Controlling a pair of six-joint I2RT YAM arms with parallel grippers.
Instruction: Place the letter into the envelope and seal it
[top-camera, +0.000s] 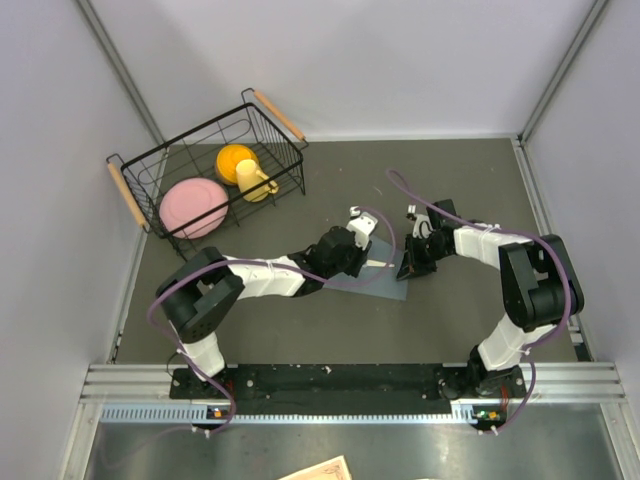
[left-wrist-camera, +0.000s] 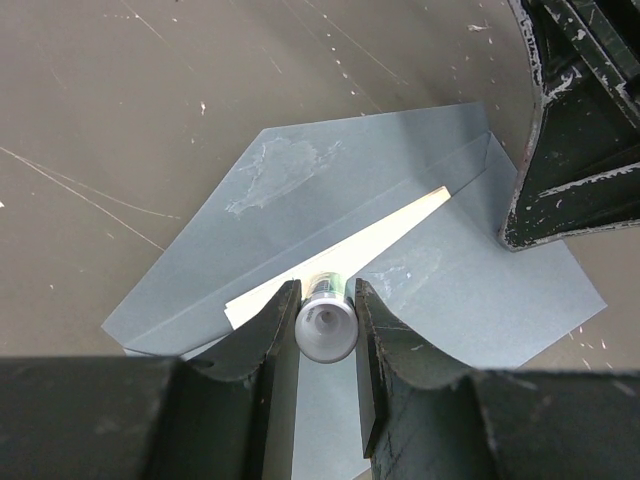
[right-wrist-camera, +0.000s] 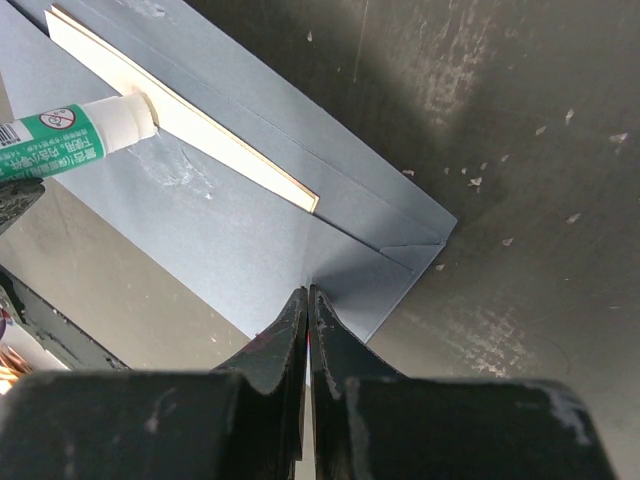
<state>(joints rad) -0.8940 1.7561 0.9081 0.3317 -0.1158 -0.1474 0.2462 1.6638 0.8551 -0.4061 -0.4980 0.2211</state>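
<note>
The blue-grey envelope (left-wrist-camera: 470, 290) lies on the dark table with its pointed flap (left-wrist-camera: 280, 190) open; it also shows in the top view (top-camera: 385, 288). The cream letter (left-wrist-camera: 385, 232) sits inside, and only a narrow strip shows at the mouth (right-wrist-camera: 200, 128). My left gripper (left-wrist-camera: 326, 325) is shut on a white-and-green glue stick (right-wrist-camera: 70, 135), whose tip is at the letter's cream strip. Shiny glue smears mark the flap (left-wrist-camera: 285, 165). My right gripper (right-wrist-camera: 308, 295) is shut, pressing on the envelope near a corner.
A black wire basket (top-camera: 130, 185) with wooden handles stands at the back left. It holds a pink plate (top-camera: 193, 206), a yellow cup (top-camera: 256, 181) and an orange bowl (top-camera: 235, 157). White walls close in the table on three sides.
</note>
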